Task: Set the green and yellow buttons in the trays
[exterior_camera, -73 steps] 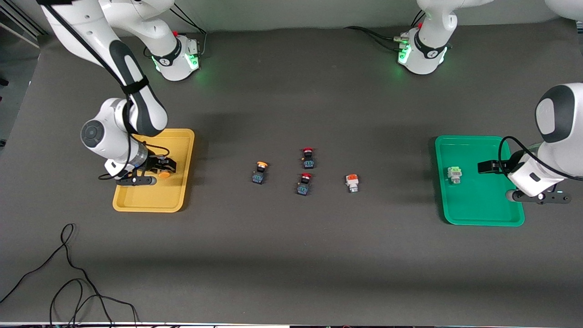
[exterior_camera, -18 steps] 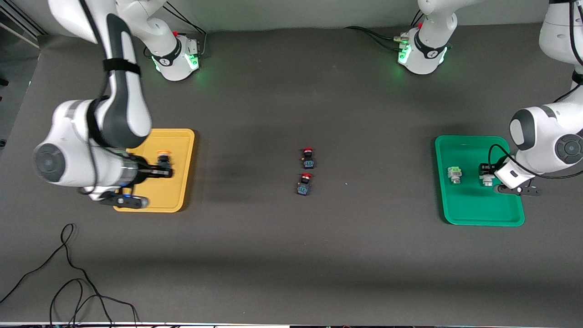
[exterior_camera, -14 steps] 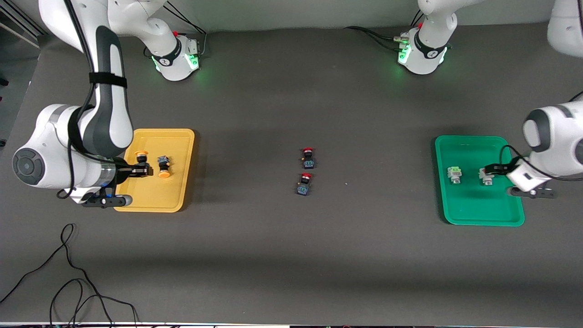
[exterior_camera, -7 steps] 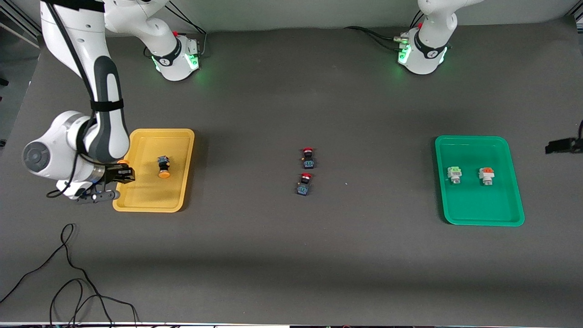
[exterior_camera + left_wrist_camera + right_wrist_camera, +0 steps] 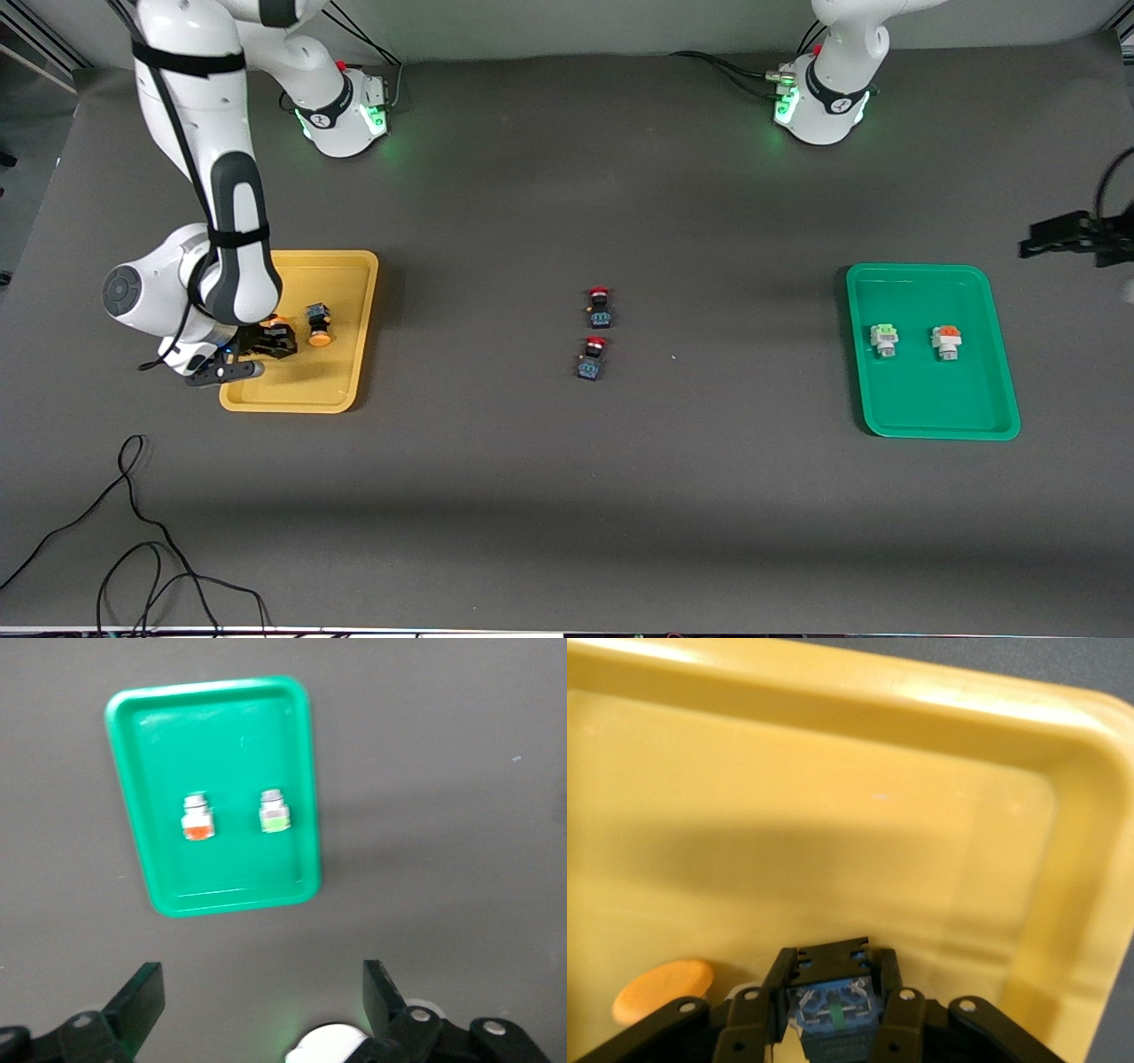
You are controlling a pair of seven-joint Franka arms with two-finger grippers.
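Two trays sit at either end of the table: one tray [image 5: 365, 292] toward the right arm's end, the other tray [image 5: 921, 416] toward the left arm's end. In the first lies one button [image 5: 318, 324], beside a second button [image 5: 833, 1010] held in the right gripper [image 5: 276, 340] just above the tray floor. In the other tray two buttons [image 5: 884, 338] [image 5: 946, 342] lie side by side, apart. Between the trays, two switches [image 5: 600, 307] [image 5: 591, 357] rest on the table [image 5: 567, 496], one nearer the front camera. The left gripper [image 5: 1054, 239] hangs over the table beside its tray.

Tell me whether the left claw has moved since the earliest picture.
Yes. The left claw left the green tray, where it hung earlier, and is now over bare table toward the robots' bases, open.
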